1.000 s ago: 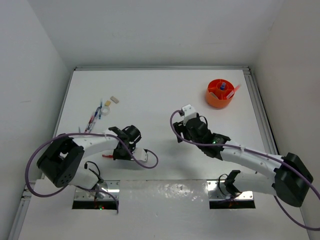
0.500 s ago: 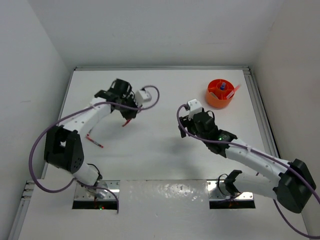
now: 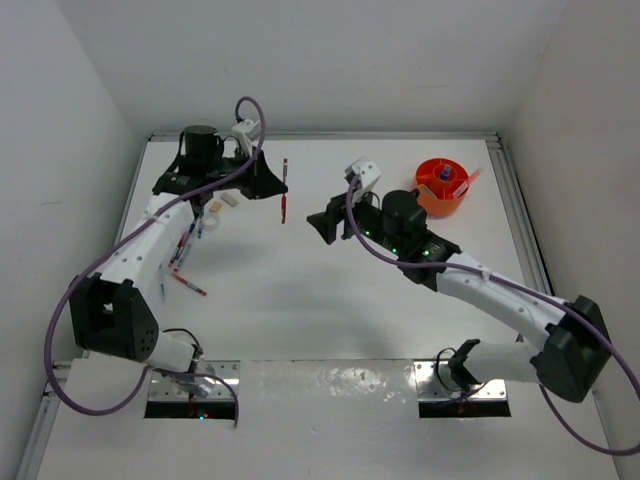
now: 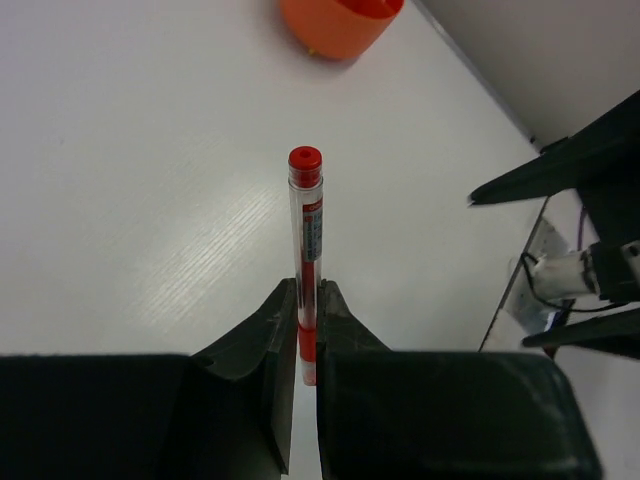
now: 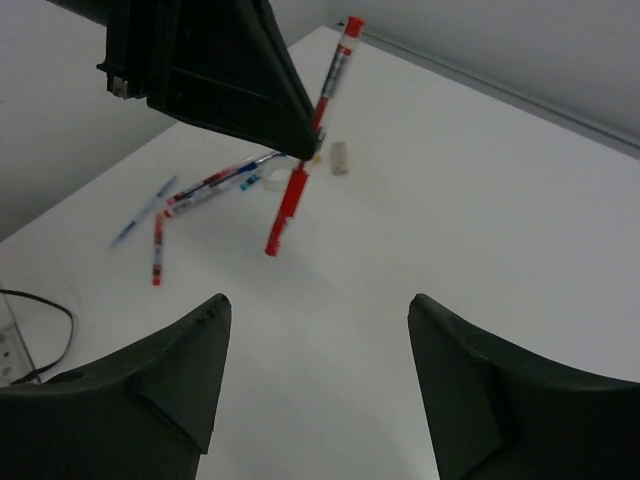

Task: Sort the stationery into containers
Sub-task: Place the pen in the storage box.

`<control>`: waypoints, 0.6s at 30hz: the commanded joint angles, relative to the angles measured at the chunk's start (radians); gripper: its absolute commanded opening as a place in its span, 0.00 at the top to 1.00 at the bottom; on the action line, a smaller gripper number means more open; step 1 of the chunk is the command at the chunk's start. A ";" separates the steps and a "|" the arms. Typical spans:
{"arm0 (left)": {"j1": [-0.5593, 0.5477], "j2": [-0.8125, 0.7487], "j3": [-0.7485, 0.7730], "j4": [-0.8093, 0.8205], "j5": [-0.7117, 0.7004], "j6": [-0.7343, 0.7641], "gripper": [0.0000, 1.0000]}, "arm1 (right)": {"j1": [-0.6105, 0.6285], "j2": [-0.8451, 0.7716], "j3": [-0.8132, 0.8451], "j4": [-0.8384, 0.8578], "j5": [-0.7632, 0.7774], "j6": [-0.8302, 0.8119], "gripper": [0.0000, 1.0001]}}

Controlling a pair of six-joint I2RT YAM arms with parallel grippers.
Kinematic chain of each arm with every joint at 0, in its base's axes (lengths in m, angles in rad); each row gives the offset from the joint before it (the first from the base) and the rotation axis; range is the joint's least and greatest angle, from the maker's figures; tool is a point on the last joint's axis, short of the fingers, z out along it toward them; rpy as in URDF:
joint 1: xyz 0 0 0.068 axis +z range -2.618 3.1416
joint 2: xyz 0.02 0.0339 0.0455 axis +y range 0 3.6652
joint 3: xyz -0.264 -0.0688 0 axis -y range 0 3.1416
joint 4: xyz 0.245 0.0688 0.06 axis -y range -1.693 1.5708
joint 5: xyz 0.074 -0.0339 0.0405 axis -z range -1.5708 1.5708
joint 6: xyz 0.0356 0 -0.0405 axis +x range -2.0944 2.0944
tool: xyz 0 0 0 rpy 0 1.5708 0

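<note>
Red pen [image 4: 305,230] in transfer. The left gripper [image 4: 306,288] is closed tight on the pen at about mid-length, and both ends stick out free of the jaws. It holds the pen off the table [image 3: 300,290] at the far side, slanted, with one end higher than the other.

The right gripper [image 5: 319,298] faces the pen with its jaws spread wide and nothing between them. It is near the pen but not touching it.

The tub [image 3: 435,205] stands far right, well apart from the pen and beyond the right gripper. A blue-capped bottle [image 3: 443,175] already sits in one compartment. Something pink leans at the rim, too small to tell what.

The loose pens [image 3: 190,238] and a small beige block [image 3: 228,199] lie unsorted at the left.

Step in hand, as judged: a hand-over of the pen from left arm to right. The tub lies on the right arm's side, and the open jaws are aimed at the offered pen.

The next move calls for the right gripper to advance until a free length of the pen lies between its fingers, clear of the left jaws. It should then close squarely across the barrel. The left should let go only once that grip is firm. A thin, slanted barrel leaves little margin, so the jaws should be lined up to the pen's tilt before closing.
</note>
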 commanded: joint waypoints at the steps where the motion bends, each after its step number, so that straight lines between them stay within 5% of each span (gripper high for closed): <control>1: 0.005 -0.095 -0.034 0.238 0.058 -0.203 1.00 | 0.030 0.086 0.103 0.104 -0.085 0.052 0.30; 18: 0.001 -0.183 -0.166 0.392 0.024 -0.329 1.00 | 0.050 0.197 0.122 0.188 -0.067 0.145 0.41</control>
